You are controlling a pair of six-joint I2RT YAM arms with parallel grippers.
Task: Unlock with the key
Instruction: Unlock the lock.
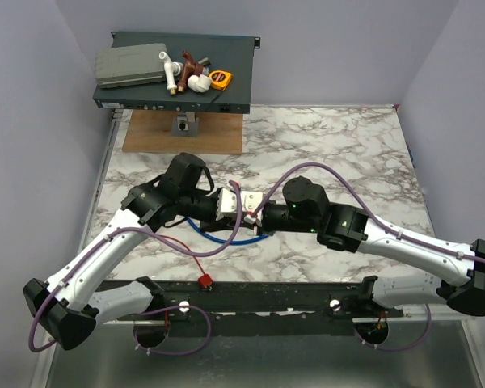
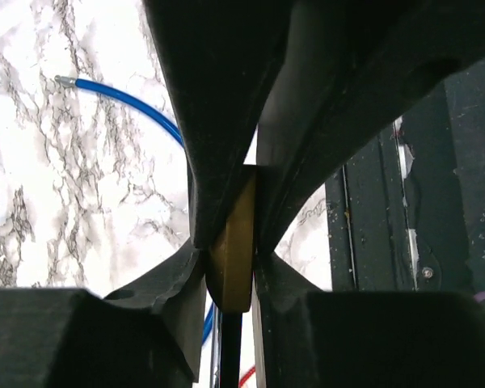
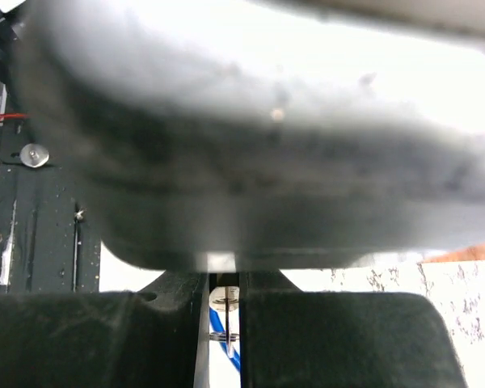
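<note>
Your left gripper (image 1: 227, 202) is clamping the brass padlock (image 2: 232, 260); your right gripper (image 1: 254, 207) is pinching the key (image 3: 225, 325).

Marble-patterned table (image 1: 347, 145) carried a wooden board (image 1: 145, 133) at its far left edge. Blue cable (image 1: 226, 240) lay curved on the marble mid-table. Red tag (image 1: 202, 280) on a thin red cord lay at the near edge.
</note>
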